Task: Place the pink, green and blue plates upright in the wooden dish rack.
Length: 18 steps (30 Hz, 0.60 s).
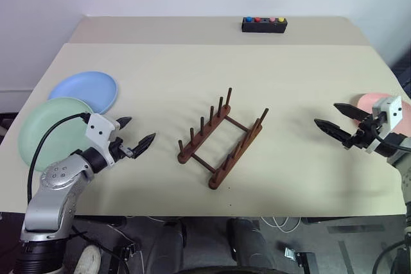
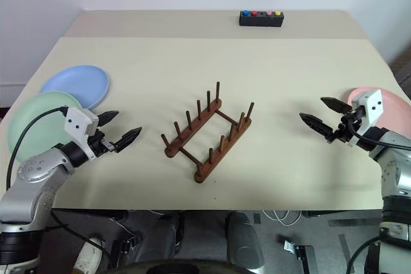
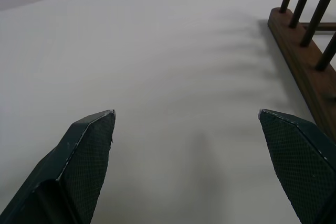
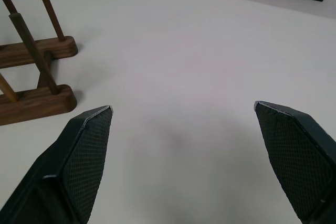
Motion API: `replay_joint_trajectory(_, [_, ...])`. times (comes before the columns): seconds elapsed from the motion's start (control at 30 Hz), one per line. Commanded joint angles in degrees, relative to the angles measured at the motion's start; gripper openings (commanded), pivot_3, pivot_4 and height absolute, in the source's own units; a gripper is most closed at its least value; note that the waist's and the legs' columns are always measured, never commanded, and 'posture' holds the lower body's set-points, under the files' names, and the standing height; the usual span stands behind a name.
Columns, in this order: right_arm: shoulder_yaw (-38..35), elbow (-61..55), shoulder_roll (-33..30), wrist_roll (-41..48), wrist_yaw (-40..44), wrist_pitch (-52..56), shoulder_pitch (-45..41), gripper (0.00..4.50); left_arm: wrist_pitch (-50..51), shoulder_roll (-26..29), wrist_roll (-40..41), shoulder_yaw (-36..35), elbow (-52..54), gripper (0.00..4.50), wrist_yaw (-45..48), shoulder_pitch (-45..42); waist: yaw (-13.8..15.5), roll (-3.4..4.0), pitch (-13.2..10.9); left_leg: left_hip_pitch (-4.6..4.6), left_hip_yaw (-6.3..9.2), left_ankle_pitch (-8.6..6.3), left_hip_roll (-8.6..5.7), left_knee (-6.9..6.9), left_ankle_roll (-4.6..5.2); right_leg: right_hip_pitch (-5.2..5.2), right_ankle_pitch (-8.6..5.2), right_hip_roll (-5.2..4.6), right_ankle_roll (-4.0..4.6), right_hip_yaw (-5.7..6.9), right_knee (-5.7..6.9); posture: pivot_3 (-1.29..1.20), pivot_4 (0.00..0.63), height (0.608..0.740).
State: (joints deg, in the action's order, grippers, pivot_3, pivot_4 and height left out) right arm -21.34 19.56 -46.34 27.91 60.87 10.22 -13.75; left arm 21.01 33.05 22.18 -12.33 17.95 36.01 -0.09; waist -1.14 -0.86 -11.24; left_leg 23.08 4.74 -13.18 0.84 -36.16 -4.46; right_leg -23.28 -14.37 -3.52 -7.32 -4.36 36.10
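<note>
I am seeing nothing racked yet: the wooden dish rack point(image 1: 221, 139) is standing empty mid-worktop point(image 1: 192, 62). The green plate point(image 1: 48, 129) and blue plate point(image 1: 87, 90) are lying flat beside my left pincer point(image 1: 136, 136), the pink plate point(image 2: 359, 99) behind my right pincer point(image 2: 319, 115). Both pincers are hanging wide open, carrying nothing. All three placements are remaining.
</note>
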Motion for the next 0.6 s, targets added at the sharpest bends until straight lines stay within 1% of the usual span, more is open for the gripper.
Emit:
replay_joint_trajectory(0.03, [-2.1, 0.4, -1.8, 0.4, 0.3, -0.2, -0.8, 4.42, -0.5, -0.1, -0.1, 0.0, 1.8, 4.50, -0.4, -0.2, 0.0, 0.00, 0.0, 0.00, 0.00, 0.00, 0.00, 0.00, 0.00, 0.00, 0.00, 0.00, 0.00, 0.00, 0.00, 0.00, 0.150, 0.730])
replay_joint_trajectory(0.4, [-1.6, -0.7, -0.5, -0.1, -0.9, -1.0, 0.1, 4.42, -0.5, 0.3, 0.1, 0.2, 2.4, 4.50, 0.6, -0.5, 0.0, 0.00, 0.0, 0.00, 0.00, 0.00, 0.00, 0.00, 0.00, 0.00, 0.00, 0.00, 0.00, 0.00, 0.00, 0.00, 0.150, 0.730])
replay_joint_trajectory(0.5, [-1.6, -0.8, -0.5, 0.0, -1.3, -1.2, 0.1, 4.42, 0.3, 1.6, 0.4, 0.2, 3.0, 4.50, 2.1, 1.1, 0.0, 0.00, 0.0, 0.00, -0.01, 0.00, 0.00, 0.00, 0.00, 0.00, 0.00, 0.00, 0.00, -0.01, 0.00, 0.00, 0.150, 0.730])
replay_joint_trajectory(0.6, [-1.6, -1.8, 0.0, 0.1, -1.8, -1.4, 1.0, 4.42, 1.7, 3.6, 3.1, -0.5, 4.3, 4.50, 5.5, 3.0, 0.0, 0.00, 0.0, -0.01, -0.01, 0.00, 0.00, 0.02, 0.00, 0.00, 0.00, 0.00, 0.00, -0.01, 0.00, 0.00, 0.150, 0.730])
